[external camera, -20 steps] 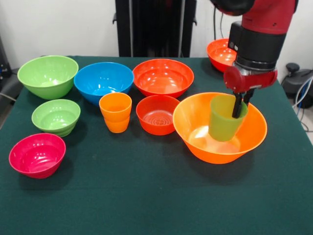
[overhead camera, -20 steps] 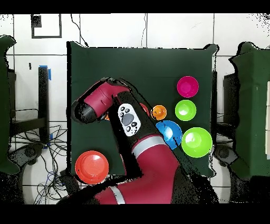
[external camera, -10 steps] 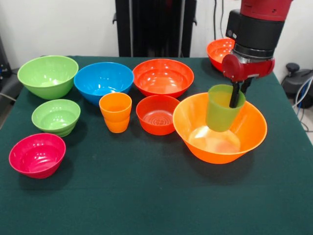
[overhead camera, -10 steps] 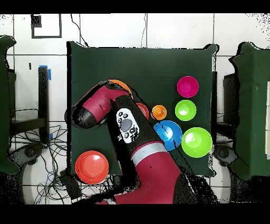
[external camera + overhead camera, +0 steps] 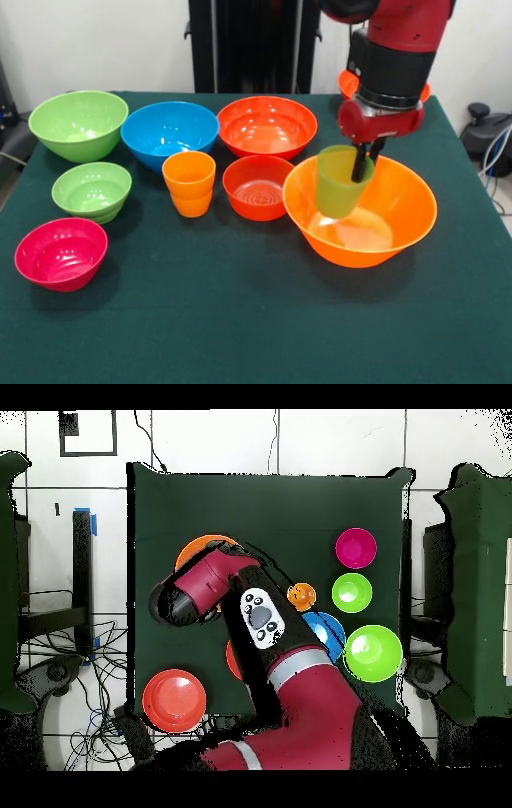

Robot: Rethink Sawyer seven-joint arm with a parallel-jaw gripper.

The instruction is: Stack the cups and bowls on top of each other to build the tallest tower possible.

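My gripper is shut on the rim of the translucent green cup, one finger inside it. The cup hangs, slightly tilted, over the left part of the largest orange bowl, clear of its floor. The orange cup stands beside the small red-orange bowl. Behind them are the blue bowl and a wide red-orange bowl. On the left are a large green bowl, a small green bowl and the pink bowl. No tower shows. In the overhead view the arm hides the gripper and green cup.
Another red-orange bowl sits at the table's back right corner, behind the arm; overhead it shows on the dark cloth. The bowls stand close together across the back half of the green table.
The gripper has shifted left with the green cup, from the large orange bowl's middle to its left side. Nothing else moved.
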